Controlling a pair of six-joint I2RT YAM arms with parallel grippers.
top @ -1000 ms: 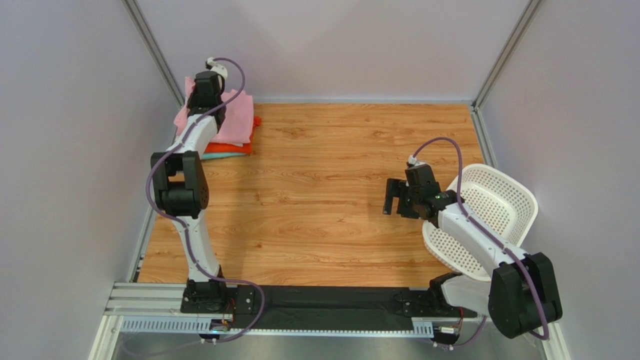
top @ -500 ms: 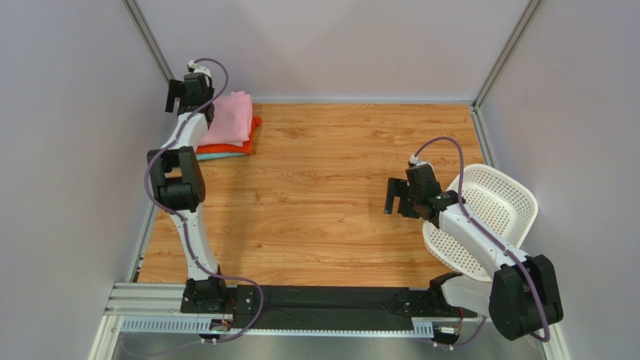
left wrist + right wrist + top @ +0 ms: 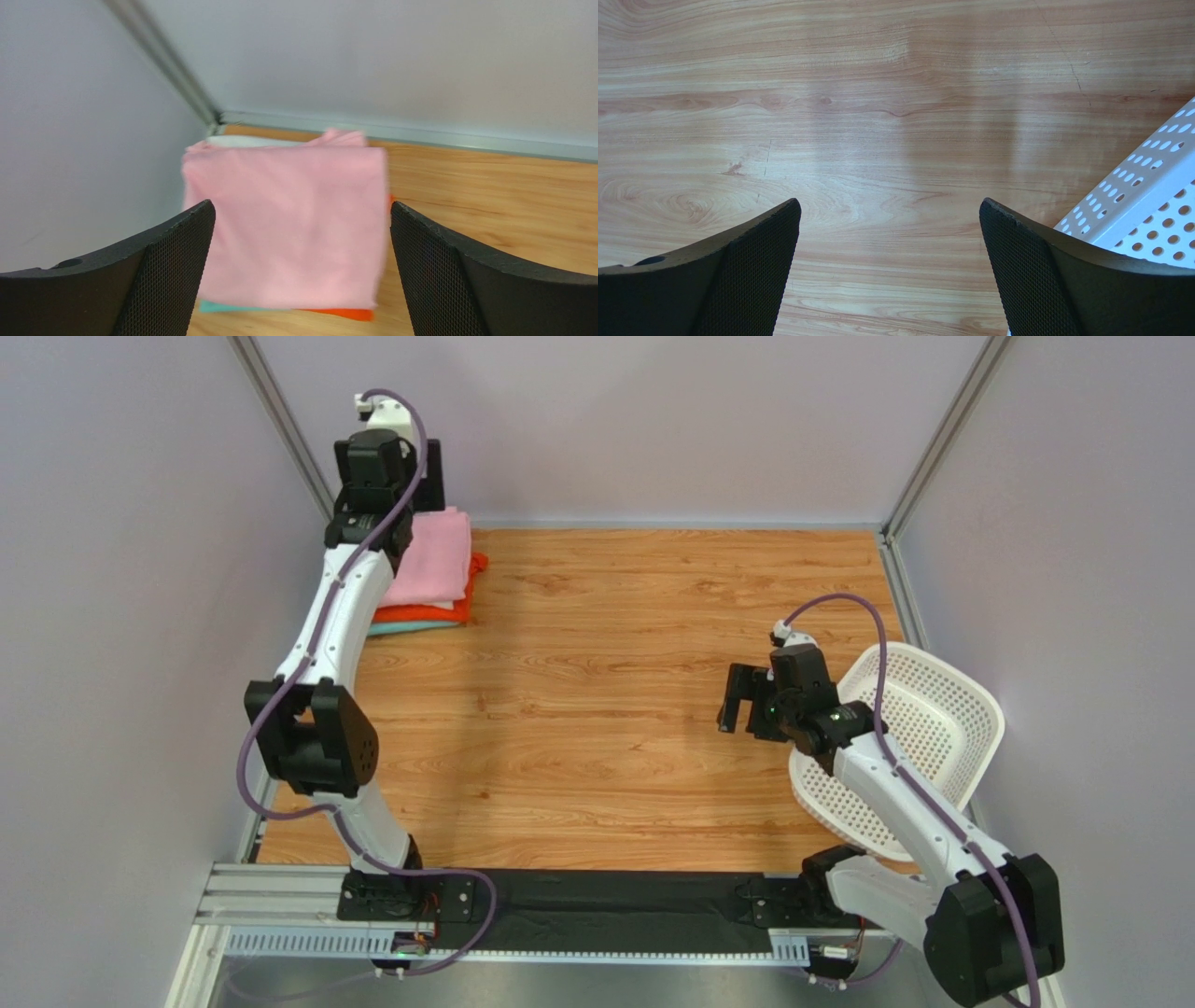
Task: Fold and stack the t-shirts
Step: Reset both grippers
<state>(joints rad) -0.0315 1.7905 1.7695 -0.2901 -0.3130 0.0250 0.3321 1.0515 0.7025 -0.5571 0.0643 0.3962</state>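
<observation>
Pink cloth tops the folded pile: the pink t-shirt lies flat on the orange-red t-shirt and the teal t-shirt, with the edge of a white t-shirt showing behind, all in the far-left corner of the desk. Left claw hovers above the pile, fingers spread, gripping nothing. Right claw hangs released over bare wood, just beside the white perforated basket.

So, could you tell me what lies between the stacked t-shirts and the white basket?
Only bare table, then the right arm's jaws beside the basket, seen in the top external view.
</observation>
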